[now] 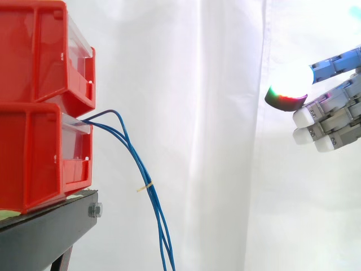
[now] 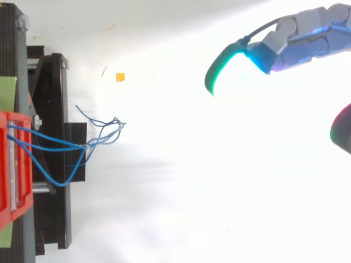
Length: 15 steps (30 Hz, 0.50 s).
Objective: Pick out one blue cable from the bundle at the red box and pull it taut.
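The hand [image 1: 333, 116] hangs at the right, fingers loosely extended toward the left and holding nothing (its pads glow white and green). It is well apart from the blue cables [image 1: 141, 169], which leave the front of the lower red bin [image 1: 34, 158], droop in a bundle and are bound by a yellow tie [image 1: 145, 187]. A second bin [image 1: 34, 56] sits on top. Both rest on the black stand [image 1: 45, 231], before the white curtain [image 1: 214, 113].

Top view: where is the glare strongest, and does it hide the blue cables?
Top view: glare washes out the white ground beneath the hand, while the blue cables are plainly visible. Side view: one glowing fingertip blooms white against the curtain.
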### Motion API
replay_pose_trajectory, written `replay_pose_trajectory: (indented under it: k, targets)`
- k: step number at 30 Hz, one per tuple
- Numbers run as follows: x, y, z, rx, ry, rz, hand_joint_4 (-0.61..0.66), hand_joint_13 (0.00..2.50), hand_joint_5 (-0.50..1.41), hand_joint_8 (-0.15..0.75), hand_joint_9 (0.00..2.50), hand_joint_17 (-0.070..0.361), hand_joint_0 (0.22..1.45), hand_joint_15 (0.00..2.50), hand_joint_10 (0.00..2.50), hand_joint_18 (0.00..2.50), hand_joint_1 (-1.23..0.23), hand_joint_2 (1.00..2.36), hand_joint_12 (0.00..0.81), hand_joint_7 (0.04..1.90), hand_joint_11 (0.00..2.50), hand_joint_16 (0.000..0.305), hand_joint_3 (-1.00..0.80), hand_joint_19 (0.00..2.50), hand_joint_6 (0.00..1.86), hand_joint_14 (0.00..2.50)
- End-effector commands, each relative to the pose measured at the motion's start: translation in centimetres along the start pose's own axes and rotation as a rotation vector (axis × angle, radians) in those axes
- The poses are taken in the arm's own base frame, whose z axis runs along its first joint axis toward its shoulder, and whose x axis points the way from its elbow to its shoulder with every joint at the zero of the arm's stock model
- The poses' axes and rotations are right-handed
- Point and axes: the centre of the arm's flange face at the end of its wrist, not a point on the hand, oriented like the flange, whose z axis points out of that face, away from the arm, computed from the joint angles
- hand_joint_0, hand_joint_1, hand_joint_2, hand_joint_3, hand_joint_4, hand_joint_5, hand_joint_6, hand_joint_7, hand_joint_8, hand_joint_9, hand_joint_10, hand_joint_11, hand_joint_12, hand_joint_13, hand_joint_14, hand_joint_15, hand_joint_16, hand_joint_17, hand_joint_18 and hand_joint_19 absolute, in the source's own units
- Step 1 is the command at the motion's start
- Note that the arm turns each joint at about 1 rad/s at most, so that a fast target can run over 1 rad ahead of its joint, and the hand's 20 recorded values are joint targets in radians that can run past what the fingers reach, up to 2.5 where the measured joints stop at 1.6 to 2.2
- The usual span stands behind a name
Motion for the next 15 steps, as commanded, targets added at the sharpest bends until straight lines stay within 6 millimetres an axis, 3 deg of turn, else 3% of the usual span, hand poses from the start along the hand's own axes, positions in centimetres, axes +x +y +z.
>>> replay_pose_trajectory:
  k: [1, 5, 6, 7, 15]
  targets:
    - [0.5, -0.1, 0.3, -0.010, 0.003, 0.000, 0.15, 0.36, -0.23, 0.244, 0.48, 0.095, 0.52, 0.02, 0.00, 0.15, -0.55, 1.00, 0.296, 0.66, 0.00, 0.042, -0.50, 0.20, 0.50, 0.00]
    - [2.1, -1.6, 1.9, -0.023, 0.008, -0.004, 0.15, 0.38, -0.22, 0.245, 0.49, 0.095, 0.52, 0.03, 0.00, 0.16, -0.55, 1.00, 0.299, 0.67, 0.00, 0.042, -0.50, 0.20, 0.50, 0.00]
    - [3.3, -3.6, 3.3, -0.018, 0.018, -0.004, 0.15, 0.38, -0.22, 0.247, 0.49, 0.095, 0.53, 0.03, 0.00, 0.16, -0.55, 1.00, 0.298, 0.67, 0.00, 0.042, -0.50, 0.20, 0.50, 0.00]
    - [3.5, -4.1, 3.6, -0.016, 0.017, -0.005, 0.15, 0.39, -0.22, 0.248, 0.49, 0.095, 0.53, 0.03, 0.00, 0.18, -0.55, 1.00, 0.297, 0.67, 0.00, 0.042, -0.49, 0.21, 0.50, 0.00]
    - [5.3, -4.1, 5.5, -0.112, -0.045, -0.026, 0.16, 0.41, -0.22, 0.250, 0.51, 0.094, 0.54, 0.05, 0.00, 0.20, -0.56, 1.00, 0.296, 0.68, 0.00, 0.042, -0.48, 0.22, 0.50, 0.00]
